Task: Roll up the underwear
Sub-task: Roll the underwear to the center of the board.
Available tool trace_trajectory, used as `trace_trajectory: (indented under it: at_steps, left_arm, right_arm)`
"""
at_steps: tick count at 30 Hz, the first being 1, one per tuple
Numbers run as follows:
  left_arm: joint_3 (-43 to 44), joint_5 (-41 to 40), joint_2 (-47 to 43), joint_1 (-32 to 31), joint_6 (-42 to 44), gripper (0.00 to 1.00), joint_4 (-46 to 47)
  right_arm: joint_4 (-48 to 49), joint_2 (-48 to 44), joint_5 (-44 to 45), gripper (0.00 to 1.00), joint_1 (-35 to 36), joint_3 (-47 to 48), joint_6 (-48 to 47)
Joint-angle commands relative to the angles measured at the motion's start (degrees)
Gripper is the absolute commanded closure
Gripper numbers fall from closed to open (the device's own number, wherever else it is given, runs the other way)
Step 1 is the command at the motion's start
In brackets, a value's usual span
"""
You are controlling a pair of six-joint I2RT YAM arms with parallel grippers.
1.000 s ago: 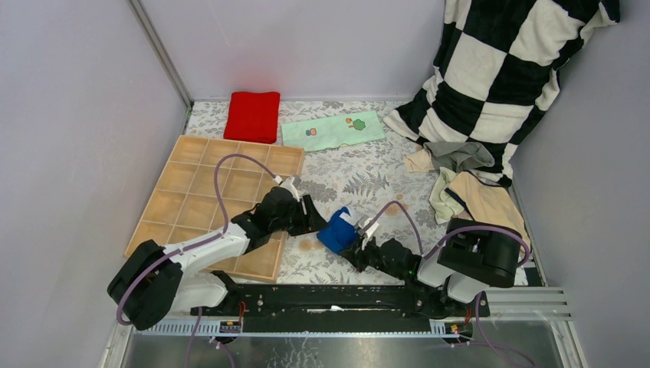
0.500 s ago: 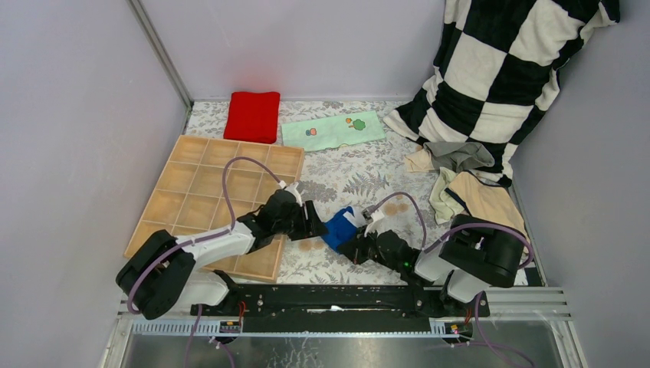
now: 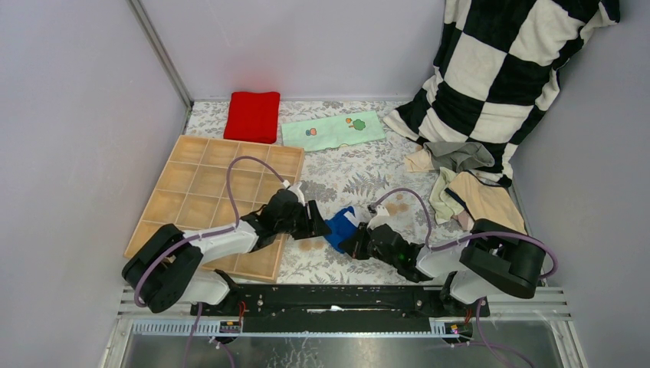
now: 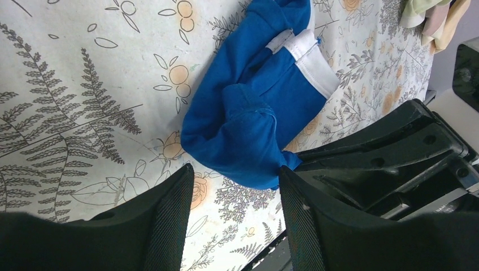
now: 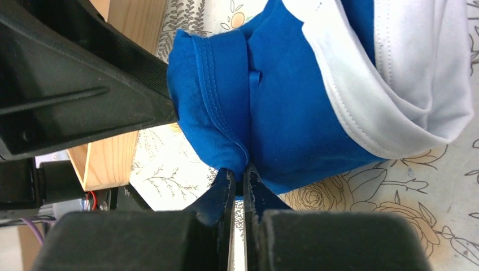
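The blue underwear [image 3: 341, 225] with a white band lies bunched in a loose roll on the floral cloth between both arms, and fills the left wrist view [image 4: 254, 107] and the right wrist view [image 5: 294, 107]. My right gripper [image 5: 238, 176] is shut on a fold at the roll's near edge, low on the table [image 3: 357, 239]. My left gripper [image 4: 234, 172] is open just left of the roll [image 3: 317, 222], its fingertips [image 4: 181, 186] straddling the roll's end. More underwear, grey [image 3: 460, 156], tan [image 3: 484, 201] and pale green [image 3: 441, 195], lies heaped at the right.
A wooden grid tray [image 3: 201, 195] lies left, under the left arm. A red folded cloth [image 3: 252, 115] and a mint printed cloth [image 3: 332, 130] lie at the back. A black-and-white checked blanket [image 3: 498, 69] hangs in the back right corner. Walls close in on three sides.
The right gripper has pushed slightly forward and left, still holding the blue underwear. The left gripper has edged closer to the roll. Both arms' elbows have shifted right.
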Motion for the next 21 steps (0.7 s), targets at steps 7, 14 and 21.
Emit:
trace_trajectory:
  at_steps: [7,14,21]
  left_arm:
    - [1.0,0.89,2.96,-0.55,1.26,0.39,4.63]
    - [1.36,0.96,3.92,-0.63,1.61,0.39,4.96]
    - [1.48,0.6,5.0,-0.64,1.3,0.35,5.68]
  right_arm:
    - [-18.06,3.78,3.12,1.0,-1.23,1.02,10.25]
    - [-21.86,4.07,4.19,1.0,-1.85,1.18,13.84]
    - [-25.98,3.08,3.72,1.0,-3.17,1.43,15.31]
